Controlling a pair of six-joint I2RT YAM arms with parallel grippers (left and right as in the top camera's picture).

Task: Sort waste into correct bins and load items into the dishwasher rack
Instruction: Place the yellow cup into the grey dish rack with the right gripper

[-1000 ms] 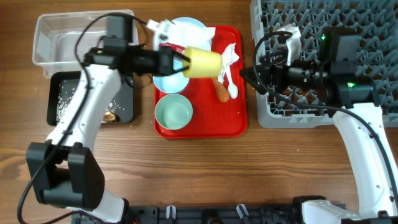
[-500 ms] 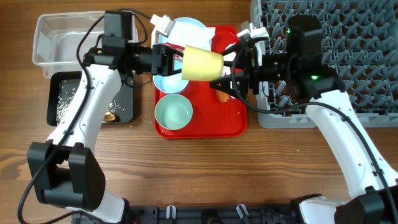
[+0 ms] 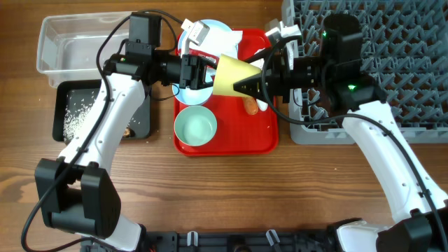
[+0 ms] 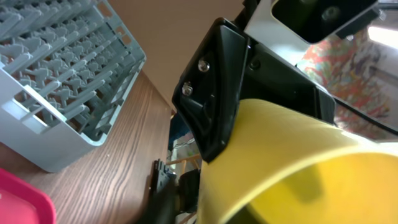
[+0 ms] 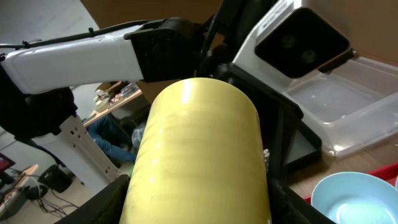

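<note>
Handover turns on the yellow cup [image 3: 227, 70], lying sideways above the red tray [image 3: 231, 143] between both arms: the left gripper [image 3: 203, 72] is opening to release one end, while the right gripper [image 3: 246, 77] straddles the other, its grip unclear.

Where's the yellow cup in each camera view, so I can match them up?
Overhead: yellow cup over the red tray, centre top.
Left wrist: the cup fills the lower right.
Right wrist: the cup fills the centre.
Landmark: dishwasher rack, right side in overhead, upper left in left wrist; absent from right wrist.
</note>
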